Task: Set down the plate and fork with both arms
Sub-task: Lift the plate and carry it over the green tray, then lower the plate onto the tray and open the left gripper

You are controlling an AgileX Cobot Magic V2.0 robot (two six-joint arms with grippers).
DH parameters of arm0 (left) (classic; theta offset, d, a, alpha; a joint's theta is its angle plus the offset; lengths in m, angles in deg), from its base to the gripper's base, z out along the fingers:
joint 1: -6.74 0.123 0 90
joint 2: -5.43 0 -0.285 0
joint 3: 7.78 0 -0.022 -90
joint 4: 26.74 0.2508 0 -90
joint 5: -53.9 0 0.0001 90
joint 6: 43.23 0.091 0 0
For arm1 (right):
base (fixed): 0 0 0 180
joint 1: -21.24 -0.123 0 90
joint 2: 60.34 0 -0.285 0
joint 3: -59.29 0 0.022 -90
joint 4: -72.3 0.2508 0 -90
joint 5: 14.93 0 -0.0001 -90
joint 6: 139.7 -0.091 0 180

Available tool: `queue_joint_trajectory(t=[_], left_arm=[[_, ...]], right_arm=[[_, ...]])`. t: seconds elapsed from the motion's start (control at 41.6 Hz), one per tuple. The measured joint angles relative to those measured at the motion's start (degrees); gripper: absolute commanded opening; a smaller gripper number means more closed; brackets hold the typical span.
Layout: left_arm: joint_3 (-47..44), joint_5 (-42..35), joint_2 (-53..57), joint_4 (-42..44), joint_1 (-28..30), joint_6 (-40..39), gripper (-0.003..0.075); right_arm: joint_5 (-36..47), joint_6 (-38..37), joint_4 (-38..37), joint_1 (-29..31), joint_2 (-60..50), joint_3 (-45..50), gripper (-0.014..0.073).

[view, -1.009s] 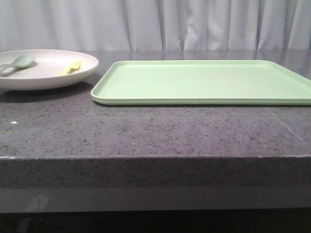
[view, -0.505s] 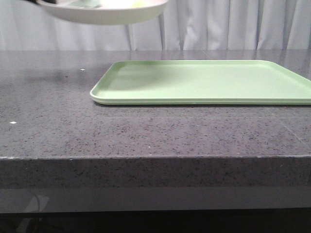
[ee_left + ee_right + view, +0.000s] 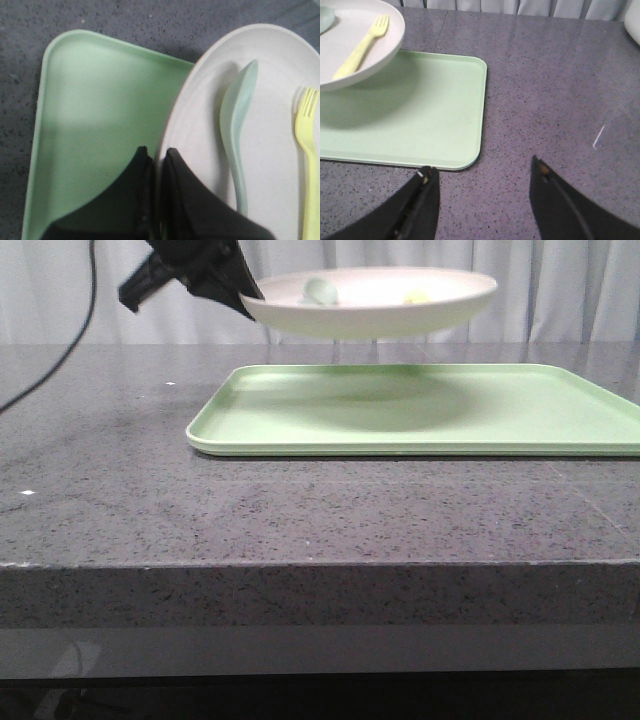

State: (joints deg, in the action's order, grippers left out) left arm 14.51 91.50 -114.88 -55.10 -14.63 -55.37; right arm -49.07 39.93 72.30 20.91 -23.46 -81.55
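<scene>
The off-white plate [image 3: 370,305] hangs in the air over the left part of the green tray [image 3: 420,410]. My left gripper [image 3: 240,290] is shut on the plate's left rim, one black finger above and one below it. In the left wrist view the left gripper [image 3: 156,152] pinches the plate [image 3: 200,130] at its edge. The yellow fork [image 3: 307,150] lies in the plate beside a pale grey-green spoon [image 3: 235,125]. From the right wrist, the plate [image 3: 375,42] and fork [image 3: 360,47] show over the tray [image 3: 420,115]. My right gripper [image 3: 482,170] is open above bare counter beside the tray.
The dark speckled counter [image 3: 300,510] runs to a front edge close to the camera. A black cable [image 3: 60,350] hangs at the far left. White curtains close the back. A white object's edge [image 3: 634,20] shows at one corner of the right wrist view.
The plate with fork and spoon was lifted off the counter at the left and carried right; it now hangs lower, over the tray. The left gripper has come into the front view.
</scene>
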Motion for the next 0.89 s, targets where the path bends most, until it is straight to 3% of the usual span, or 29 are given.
queue_joint_trajectory(t=[0.649, 0.745, 0.889], left_arm=[[0.0, -1.8, -5.5, 3.3, -3.5, -2.9, -0.0015], [0.0, -1.5, -6.1, 3.3, -3.6, -3.0, 0.0035], [0.0, -1.3, -6.1, 3.3, -3.7, -3.0, 0.0180]], right_arm=[[0.0, 0.0, 0.0, 0.0, 0.0, 0.0, 0.0429], [0.0, 0.0, 0.0, 0.0, 0.0, 0.0, 0.0429], [0.0, 0.4, 0.0, 0.0, 0.0, 0.0, 0.0429]])
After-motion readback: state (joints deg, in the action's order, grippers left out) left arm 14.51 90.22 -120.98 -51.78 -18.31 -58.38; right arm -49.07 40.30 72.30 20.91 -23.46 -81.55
